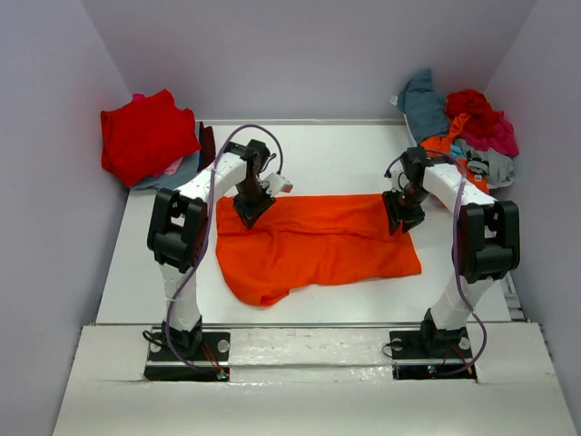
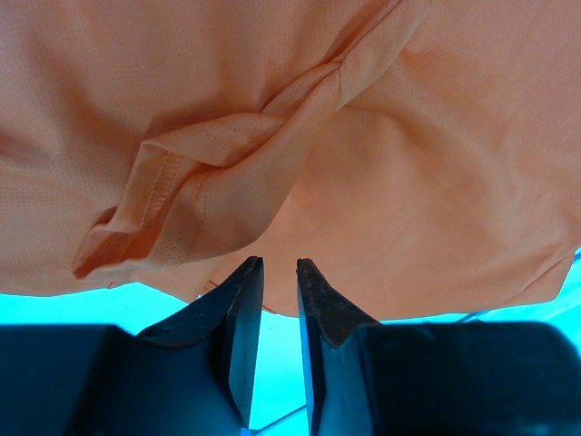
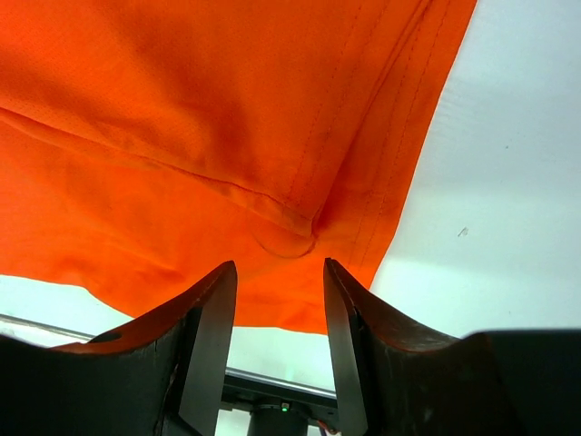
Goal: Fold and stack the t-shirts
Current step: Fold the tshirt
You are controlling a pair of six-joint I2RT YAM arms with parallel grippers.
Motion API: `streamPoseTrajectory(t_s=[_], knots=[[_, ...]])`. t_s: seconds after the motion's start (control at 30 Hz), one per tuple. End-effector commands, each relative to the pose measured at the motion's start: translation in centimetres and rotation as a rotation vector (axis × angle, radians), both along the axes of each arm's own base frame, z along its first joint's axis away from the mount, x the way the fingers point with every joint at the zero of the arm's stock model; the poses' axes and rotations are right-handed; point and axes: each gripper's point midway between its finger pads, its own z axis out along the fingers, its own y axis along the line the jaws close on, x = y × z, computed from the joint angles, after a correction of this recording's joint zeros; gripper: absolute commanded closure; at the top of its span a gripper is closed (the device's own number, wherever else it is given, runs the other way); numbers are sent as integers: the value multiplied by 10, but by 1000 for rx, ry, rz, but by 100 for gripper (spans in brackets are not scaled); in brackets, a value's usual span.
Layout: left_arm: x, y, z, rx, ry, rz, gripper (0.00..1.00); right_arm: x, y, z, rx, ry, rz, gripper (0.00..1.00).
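Observation:
A bright orange t-shirt (image 1: 318, 241) lies partly folded, its far side turned over onto the rest, across the middle of the white table (image 1: 327, 154). My left gripper (image 1: 252, 207) points down at its far left corner. In the left wrist view the jaws (image 2: 280, 262) stand a narrow gap apart with nothing between them, and the shirt (image 2: 408, 163), with a folded sleeve hem, lies just past the tips. My right gripper (image 1: 399, 216) hangs over the far right corner. Its jaws (image 3: 280, 263) are open and the cloth (image 3: 182, 109) lies free beyond them with a pinch mark in it.
A folded red t-shirt (image 1: 141, 136) tops a small stack at the back left. A loose pile of t-shirts (image 1: 467, 127) in teal, red, magenta and grey sits at the back right. Purple walls close in on the table on three sides.

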Motion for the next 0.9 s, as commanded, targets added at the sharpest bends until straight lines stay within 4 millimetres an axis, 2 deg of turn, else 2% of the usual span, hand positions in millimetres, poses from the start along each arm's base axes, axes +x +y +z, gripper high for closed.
streamPoseTrajectory(t_s=[0.0,0.33,0.5,0.73,0.87], knots=[[-8,1,23,-20,-35,-23,67,20,3,9,-4,-50,7,51],[-24,3,38,-53,-26,-61,68,14,4,-6,0,-12,8,52],[-40,10,34,-43,10,-90,66,20,6,-9,6,-4,6,53],[-69,34,7,46,110,-129,62,24,6,-14,3,8,1,54],[-74,35,0,48,140,-144,57,25,5,-14,-4,7,0,55]])
